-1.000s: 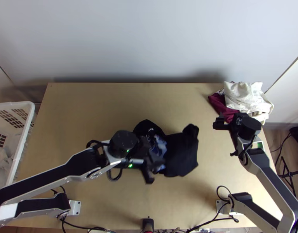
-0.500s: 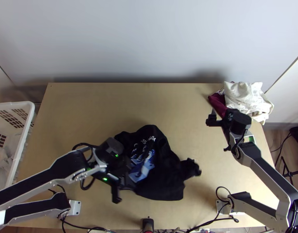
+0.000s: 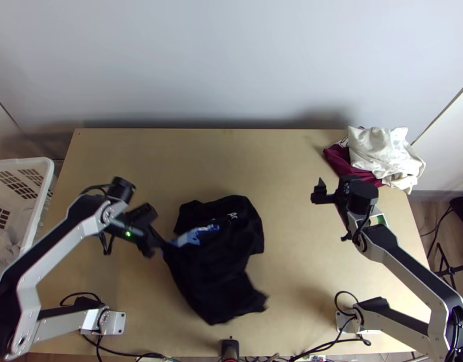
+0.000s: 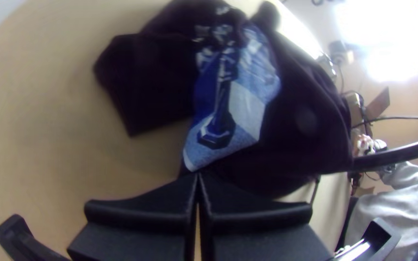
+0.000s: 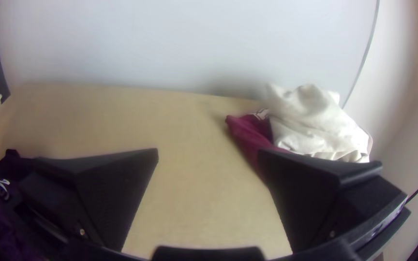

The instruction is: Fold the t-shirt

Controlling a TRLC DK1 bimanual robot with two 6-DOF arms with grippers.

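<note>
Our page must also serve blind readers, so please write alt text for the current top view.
The left end effector grips a black t-shirt by its edge, the rest bunched, above a wooden table. The right end effector is near white and maroon cloths at the far right corner; a white basket stands at left.

Bare table [image 3: 291, 235] between t-shirt [image 3: 216, 271] and right arm [image 3: 406, 266], clothes pile [image 3: 379, 151] blocking far right corner

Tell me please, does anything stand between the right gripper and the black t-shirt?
Nothing visible stands between the right gripper and the black t-shirt. The maroon cloth and the white cloth lie at the far right corner of the table, off that path.
</note>
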